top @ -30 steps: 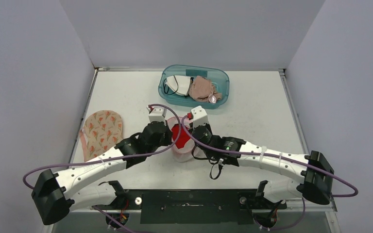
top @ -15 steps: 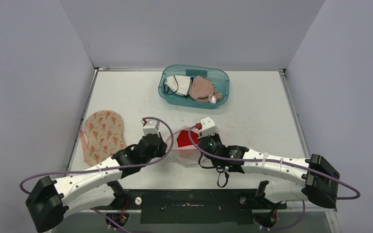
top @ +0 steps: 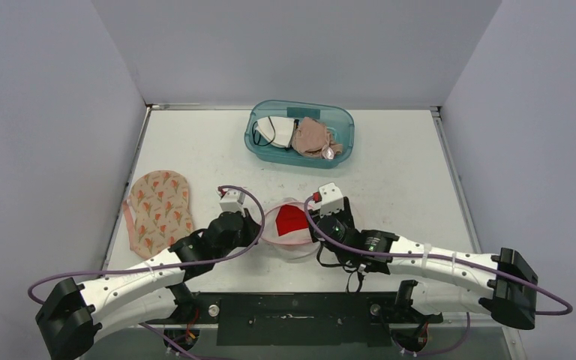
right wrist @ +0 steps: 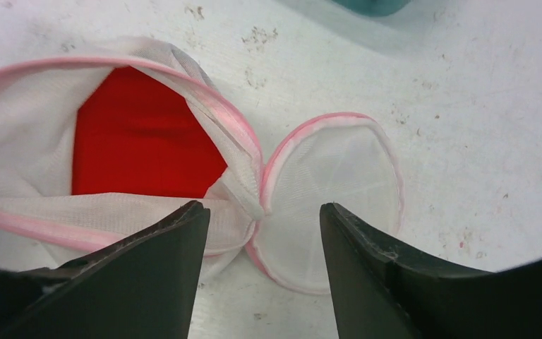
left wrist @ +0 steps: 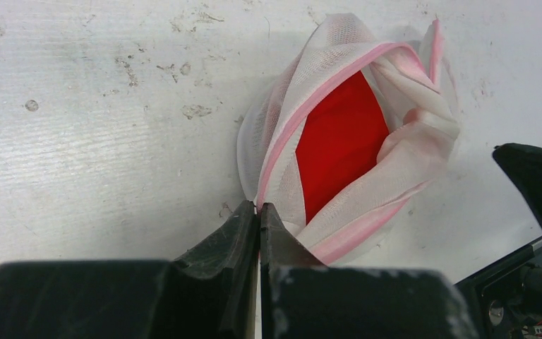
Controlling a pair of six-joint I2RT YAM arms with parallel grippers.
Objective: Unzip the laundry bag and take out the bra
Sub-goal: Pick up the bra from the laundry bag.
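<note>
Fabric with a floral print (top: 157, 210) lies flat at the left of the white table (top: 420, 172), and right of it the left gripper (left wrist: 259, 210) has its fingers pressed together on the pink trim of the laundry bag (left wrist: 275, 120). The bag, white mesh with pink edging, lies on the table between the two grippers, unzipped and gaping, with the red bra (left wrist: 339, 141) visible inside and a round flap (right wrist: 332, 191) folded out flat beside it. Over the seam where flap and bag meet hangs the right gripper (right wrist: 261, 212), fingers spread apart and holding nothing; a teal bin (top: 347, 131) with garments stands well behind.
</note>
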